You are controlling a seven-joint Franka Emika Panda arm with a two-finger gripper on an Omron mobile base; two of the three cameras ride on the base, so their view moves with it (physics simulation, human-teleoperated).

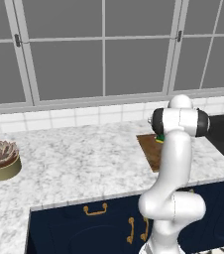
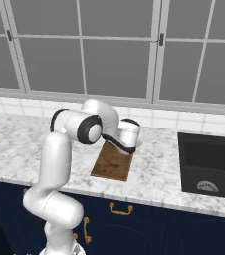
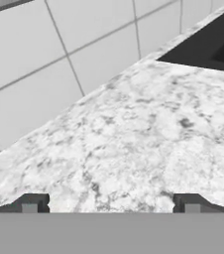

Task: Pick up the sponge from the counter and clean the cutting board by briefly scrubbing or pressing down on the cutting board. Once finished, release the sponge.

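White arm bends low over the cutting board [image 2: 112, 164].

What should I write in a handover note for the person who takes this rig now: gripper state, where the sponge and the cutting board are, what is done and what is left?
Gripper: open, nothing between the fingertips; hand view looks over bare counter toward the tiled wall and the sink.
Sponge: a small green and yellow bit shows behind the arm, at the far end of the cutting board; it lies on the board.
Cutting board: flat on the counter, left of the sink.
Done: arm reached over the board, sponge released on it.
Left: back the arm away.
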